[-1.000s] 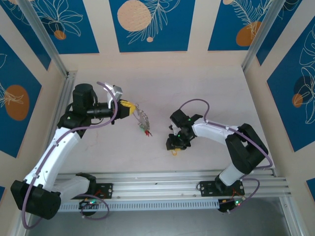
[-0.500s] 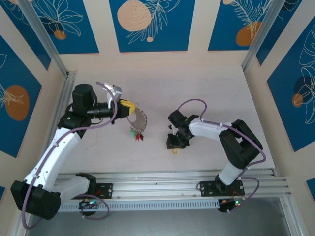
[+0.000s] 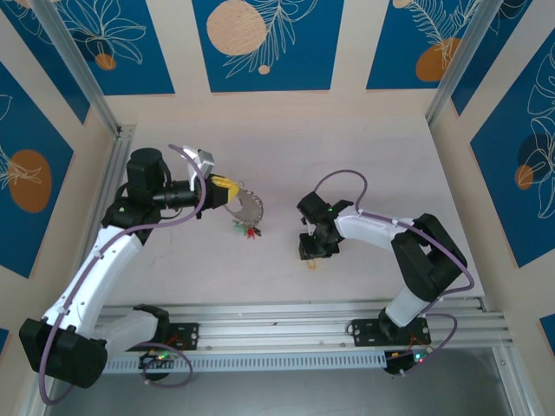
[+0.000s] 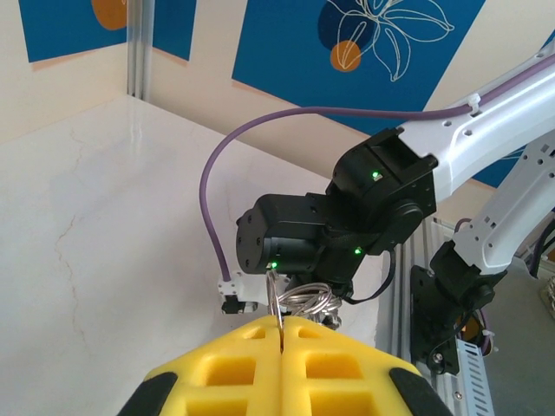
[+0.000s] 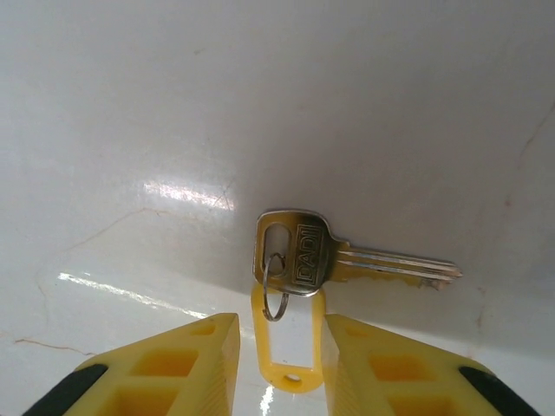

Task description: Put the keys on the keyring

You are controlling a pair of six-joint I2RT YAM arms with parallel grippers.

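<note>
The keys (image 5: 299,251) are a single metal key lying flat on the table, joined by a small split loop (image 5: 276,288) to a yellow plastic tag (image 5: 288,351). My right gripper (image 5: 282,355) is open just above them, and the tag lies between its yellow fingers (image 5: 173,368). In the top view the right gripper (image 3: 313,250) sits over the yellow tag (image 3: 310,263). My left gripper (image 3: 231,186) is shut on the keyring (image 3: 249,208), held off the table with coloured tags (image 3: 248,230) dangling. The left wrist view shows the keyring (image 4: 276,299) pinched edge-on in that gripper (image 4: 282,328).
The white table (image 3: 286,156) has walls at the back and sides. An aluminium rail (image 3: 286,316) runs along the near edge by the arm bases. The right arm's purple cable (image 3: 342,178) loops above its wrist.
The hanging keyring has swung left and back right under the left gripper. The right gripper has shifted slightly right over the key.
</note>
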